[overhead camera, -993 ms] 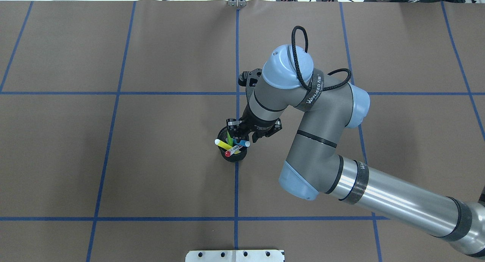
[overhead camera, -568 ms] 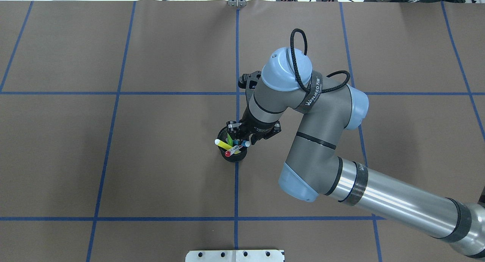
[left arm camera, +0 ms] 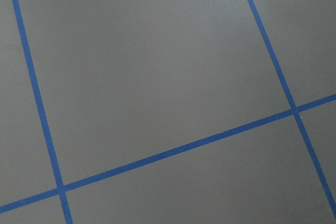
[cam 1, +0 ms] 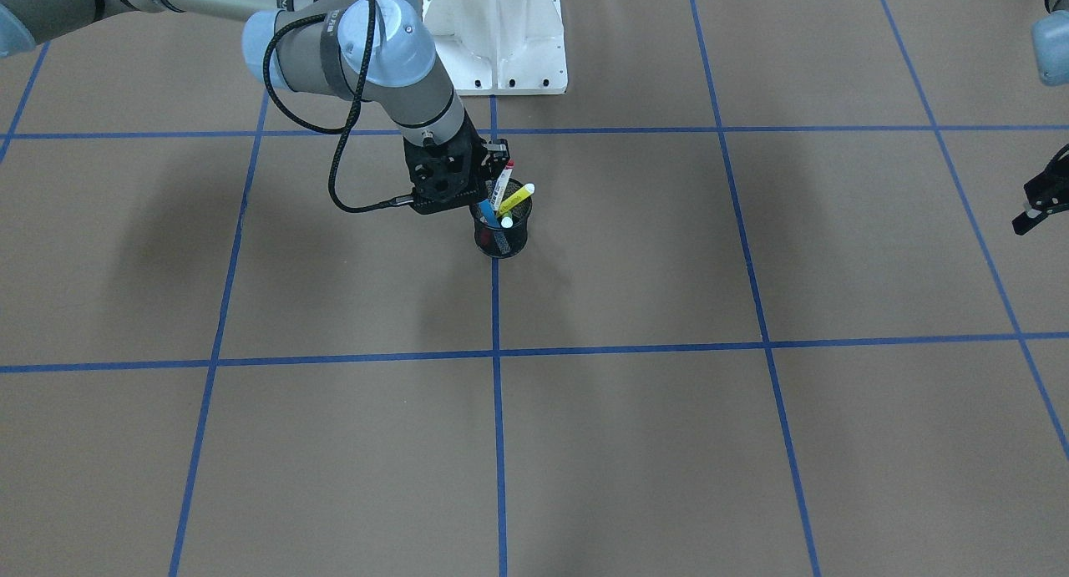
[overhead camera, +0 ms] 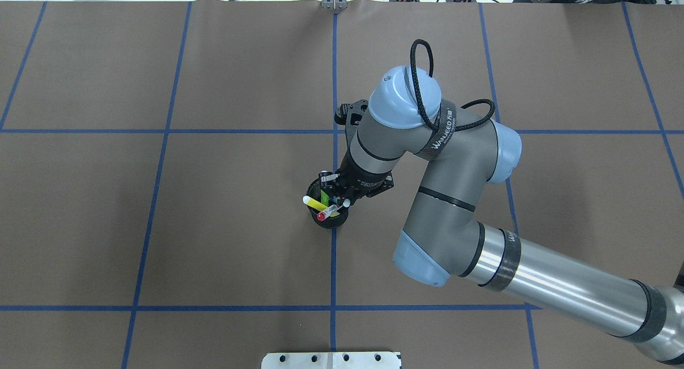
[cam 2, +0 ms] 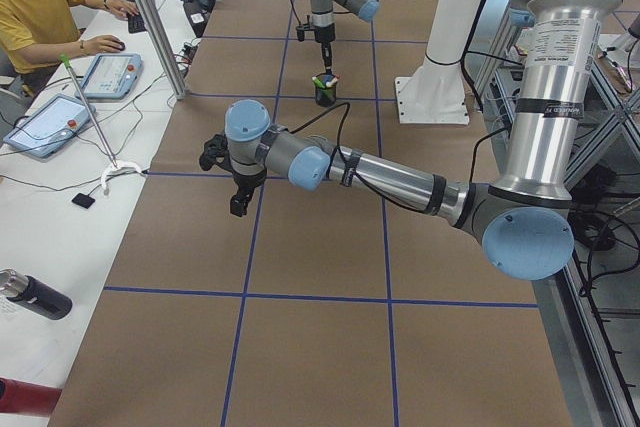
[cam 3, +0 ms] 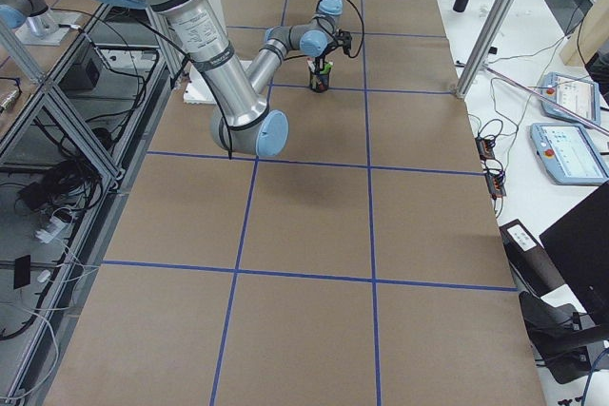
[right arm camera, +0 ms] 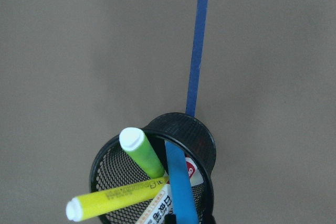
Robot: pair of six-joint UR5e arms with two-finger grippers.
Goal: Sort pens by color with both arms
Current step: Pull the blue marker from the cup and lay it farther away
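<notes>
Black mesh cup [right arm camera: 184,121] sits bottom centre on the brown mat [right arm camera: 79,51], with a blue tape line [right arm camera: 197,51] running up from behind its rim. Inside are the green pen [right arm camera: 144,153] leaning up-left, the yellow pen [right arm camera: 115,200] tilted low with its tip past the left rim, the blue pen [right arm camera: 178,182] running off the bottom edge, and the printed white pen [right arm camera: 157,211] between yellow and blue.

My right arm [overhead camera: 454,198] enters the overhead view from the lower right: forearm stretched out long, elbow folded, upper links doubled back toward the centre. Its wrist [overhead camera: 382,139] turns downward, and my right gripper [overhead camera: 335,191] points steeply down beneath it. The fingertips are hidden, so the spacing of the jaws cannot be read. My left arm [cam 2: 380,172], seen from the left side, extends long and nearly level, well apart from the right. My left gripper [cam 2: 237,205] hangs downward at its end; its jaw spacing is likewise indiscernible.
</notes>
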